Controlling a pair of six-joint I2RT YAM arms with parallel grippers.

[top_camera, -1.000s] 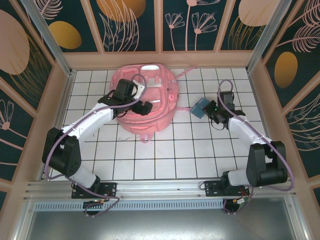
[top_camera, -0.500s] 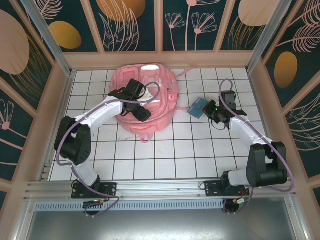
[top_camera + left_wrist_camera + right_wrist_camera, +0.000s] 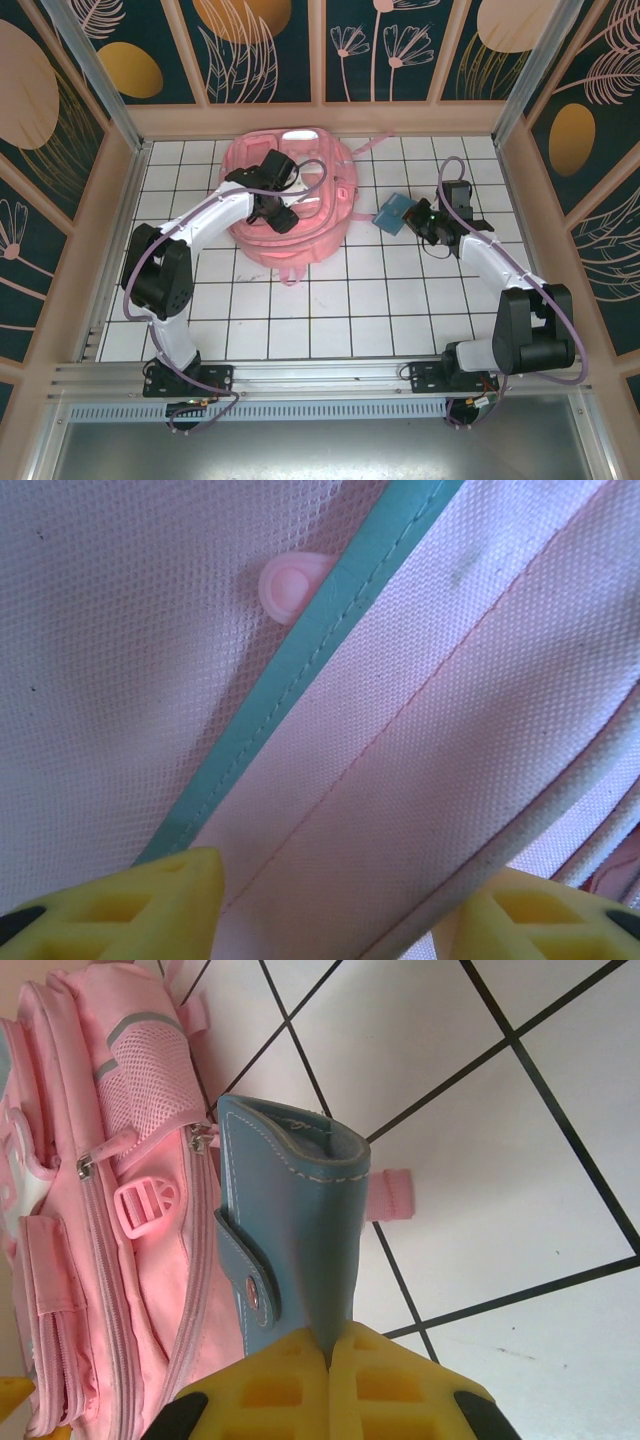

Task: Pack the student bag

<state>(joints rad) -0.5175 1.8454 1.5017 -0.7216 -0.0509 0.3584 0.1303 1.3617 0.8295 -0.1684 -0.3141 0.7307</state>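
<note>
The pink student bag [image 3: 322,236] lies flat at the back middle of the tiled table. My left gripper [image 3: 279,214] is pressed down on its top face. Up close, its yellow fingertips [image 3: 150,902] stand apart on either side of a flat band of pink bag fabric [image 3: 400,760] edged with teal trim [image 3: 300,650]. My right gripper [image 3: 420,216] hovers just right of the bag, shut on a blue snap-flap wallet [image 3: 394,212]. Seen from the right wrist, the wallet [image 3: 295,1230] sticks out from the shut fingers [image 3: 330,1360], beside the bag's side pocket [image 3: 130,1210].
A pink strap [image 3: 377,143] trails from the bag toward the back right. Another strap end [image 3: 290,276] sticks out in front. Wooden walls [image 3: 130,190] and metal posts box in the table on three sides.
The left gripper has moved lower over the bag and its jaws have narrowed. The right gripper has carried the wallet a little left, toward the bag.
</note>
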